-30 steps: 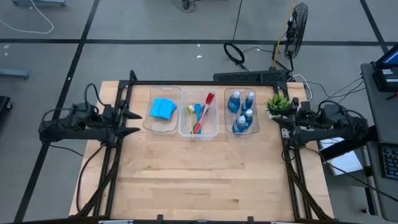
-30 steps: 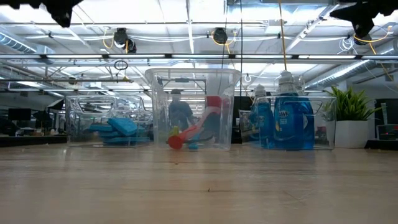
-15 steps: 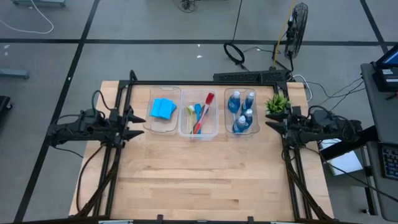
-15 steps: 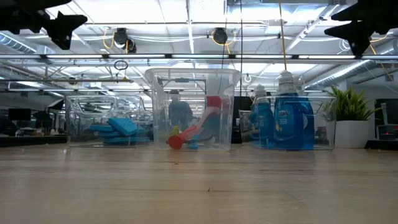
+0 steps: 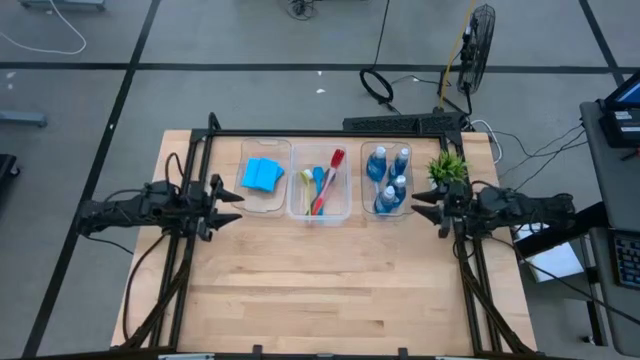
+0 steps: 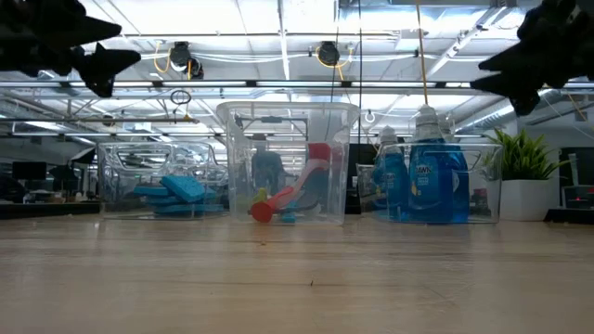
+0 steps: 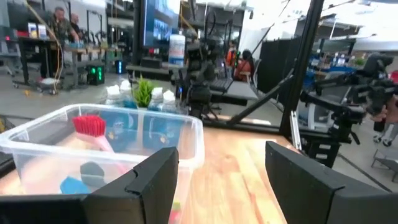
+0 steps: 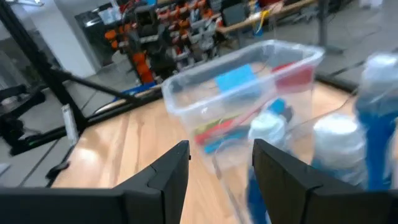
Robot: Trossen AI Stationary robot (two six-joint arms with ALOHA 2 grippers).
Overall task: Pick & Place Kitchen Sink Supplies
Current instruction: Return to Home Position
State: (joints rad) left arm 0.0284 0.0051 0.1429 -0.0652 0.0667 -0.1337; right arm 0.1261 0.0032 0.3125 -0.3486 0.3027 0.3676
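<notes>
Entry 1, left gripper [image 5: 236, 206]: hanging raised over the left side of the wooden table [image 5: 320, 290], just beside the outer wall of the left bin [image 5: 265, 209] and pointing toward the row of bins. Its fingers are standing wide apart and carrying nothing.

Entry 2, right gripper [image 5: 416, 207]: hanging raised over the right side of the table, just beside the outer wall of the right bin [image 5: 389, 215] and facing the left gripper across the bins. Its fingers are standing parted, with nothing between them.

Entry 3, sponges [image 5: 261, 174]: lying flat in a loose stack inside the left bin; the exact count is not showing.

Entry 4, brushes: lying slanted together inside the middle bin [image 5: 320, 217]. The red brush [image 5: 330, 175] is pointing its head toward the far end, with the blue brush [image 5: 318, 180] and the yellow-green brush [image 5: 306, 176] resting alongside it.

Entry 5, bottles [image 5: 388, 180]: four, standing upright and close together inside the right bin, with their silvery tops pointing up.

Entry 6, plant [image 5: 447, 165]: sitting on the table beyond the right bin, near the right arm
</notes>
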